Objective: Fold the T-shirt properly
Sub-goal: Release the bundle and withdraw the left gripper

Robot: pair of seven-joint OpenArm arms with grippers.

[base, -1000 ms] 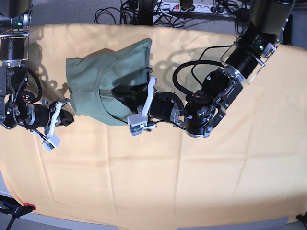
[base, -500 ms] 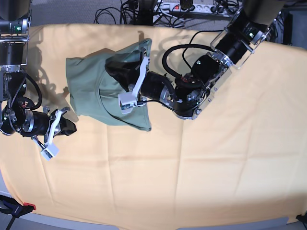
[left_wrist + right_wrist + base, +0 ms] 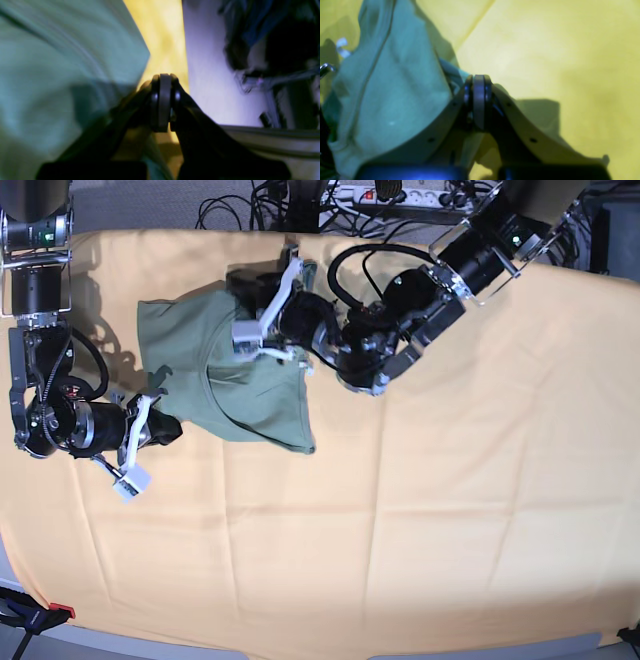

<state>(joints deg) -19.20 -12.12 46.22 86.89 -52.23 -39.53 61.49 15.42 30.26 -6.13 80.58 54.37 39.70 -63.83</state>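
The sage-green T-shirt (image 3: 215, 375) lies bunched at the far left of the table, with a flap reaching toward the front. It fills the left of the left wrist view (image 3: 62, 62) and of the right wrist view (image 3: 395, 87). My left gripper (image 3: 248, 278) is at the T-shirt's far edge, shut (image 3: 162, 100), and no fabric shows between its pads. At the T-shirt's near-left edge my right gripper (image 3: 173, 428) is also shut (image 3: 478, 100). Fabric lies just beside its tips.
A yellow-orange cloth (image 3: 450, 510) covers the whole table. A power strip and tangled cables (image 3: 400, 195) lie on the floor past the far edge. A clamp (image 3: 50, 612) sits at the front-left corner.
My left arm has swung from over the T-shirt's middle to its far edge. A flap of the T-shirt now lies spread toward the front. My right gripper has moved slightly closer to the T-shirt's edge.
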